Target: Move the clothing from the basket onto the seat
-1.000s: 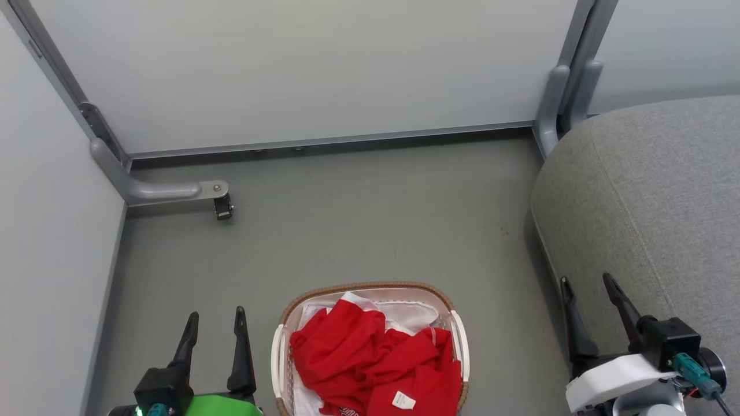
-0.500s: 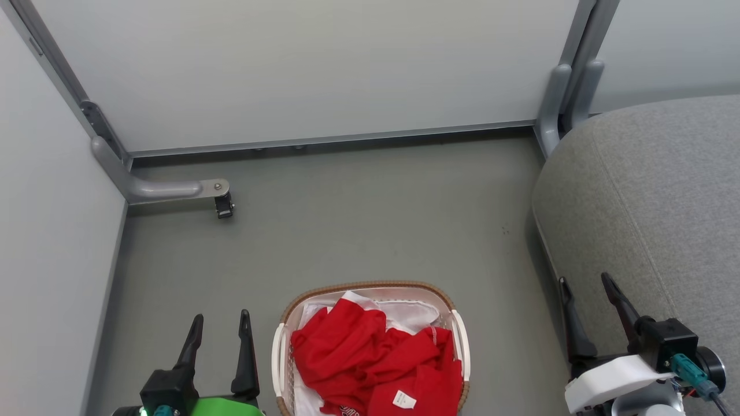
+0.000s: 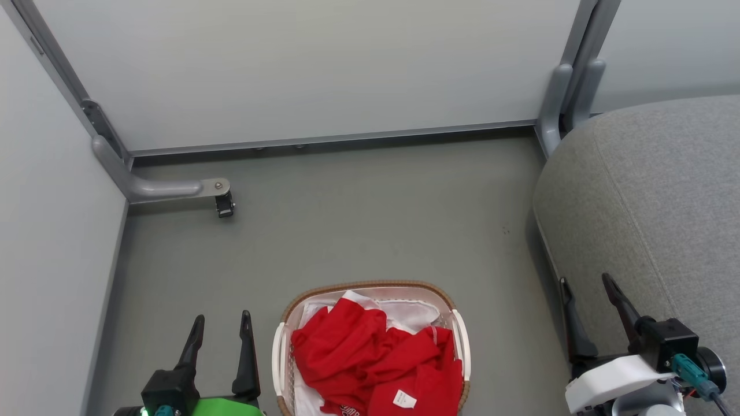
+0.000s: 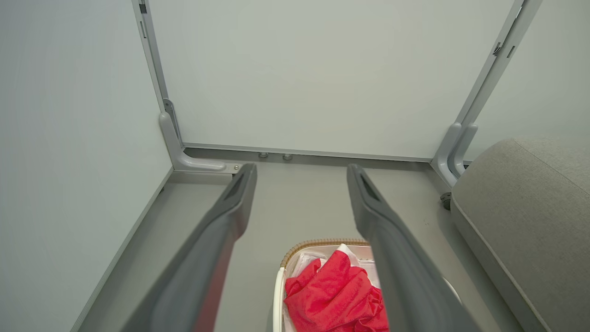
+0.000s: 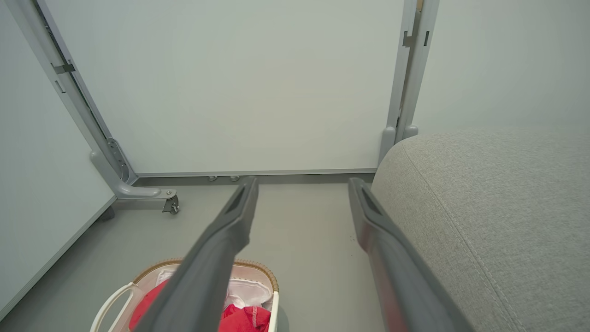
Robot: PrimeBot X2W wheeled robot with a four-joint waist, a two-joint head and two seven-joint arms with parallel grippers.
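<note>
grey floor (image 3: 358, 219), basket (image 3: 370, 285) set between left gripper (image 3: 222, 316) and right gripper (image 3: 585, 279), both spread, empty; red clothing (image 3: 370, 358) is probably best pinched mid-heap.

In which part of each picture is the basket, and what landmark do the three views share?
Head view: basket at bottom centre.
Left wrist view: basket at bottom, right of centre.
Right wrist view: basket at bottom left.
Shared landmark: the grey seat, at the right side in all three.
</note>
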